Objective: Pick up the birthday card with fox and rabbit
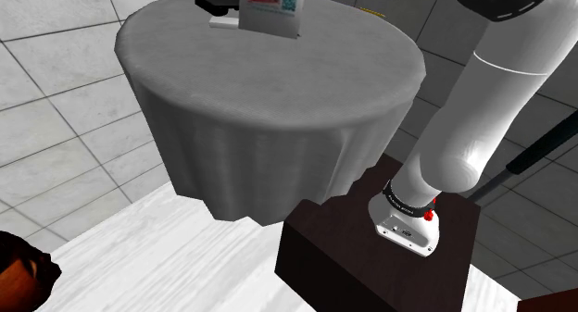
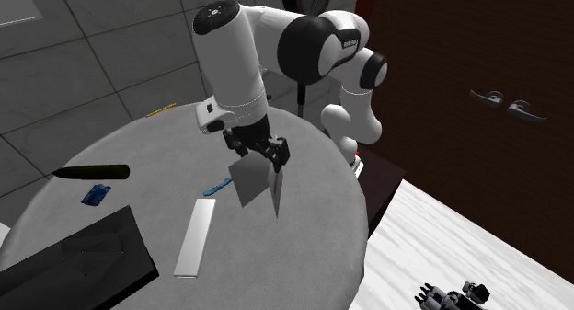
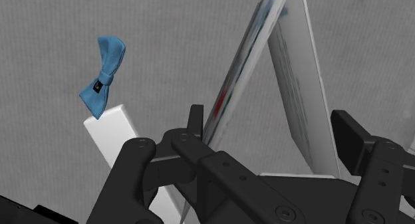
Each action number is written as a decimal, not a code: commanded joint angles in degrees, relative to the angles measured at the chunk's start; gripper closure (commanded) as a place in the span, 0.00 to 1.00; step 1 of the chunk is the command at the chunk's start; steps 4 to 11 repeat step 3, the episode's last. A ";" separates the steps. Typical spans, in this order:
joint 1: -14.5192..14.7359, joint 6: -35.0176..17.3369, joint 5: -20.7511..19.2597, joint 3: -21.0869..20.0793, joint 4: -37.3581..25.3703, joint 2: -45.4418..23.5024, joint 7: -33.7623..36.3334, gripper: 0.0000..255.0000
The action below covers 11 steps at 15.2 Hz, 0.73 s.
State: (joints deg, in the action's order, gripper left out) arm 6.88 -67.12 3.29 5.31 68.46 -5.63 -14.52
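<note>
Pincer: all-black pincer [image 3: 269, 123] on the white arm, reaching down over the round table draped in grey cloth [image 2: 138, 143]; whether it is clenched on anything or released I cannot tell
Card: white folded card with red and blue print [image 3: 292, 90], standing upright right at the pincer's tip, its two leaves spread in a V; whether its foot touches the cloth I cannot tell
Bow: small blue fabric bow tie [image 3: 103, 76], flat on the cloth near the pincer, to the second exterior view's left of it
Bar: flat white oblong bar [image 3: 116, 139], one end just beside the bow, running away from the pincer
Slab: flat black slab [image 2: 74, 258], well apart from the pincer
Stick: dark tapered stick [image 2: 90, 173], well apart from the pincer, beyond the bow
</note>
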 commanded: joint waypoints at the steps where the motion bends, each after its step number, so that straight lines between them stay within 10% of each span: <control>1: -0.11 2.38 0.21 0.05 -4.03 -1.65 0.05 1.00; 11: -0.12 2.55 0.23 0.05 -4.31 -1.76 0.05 1.00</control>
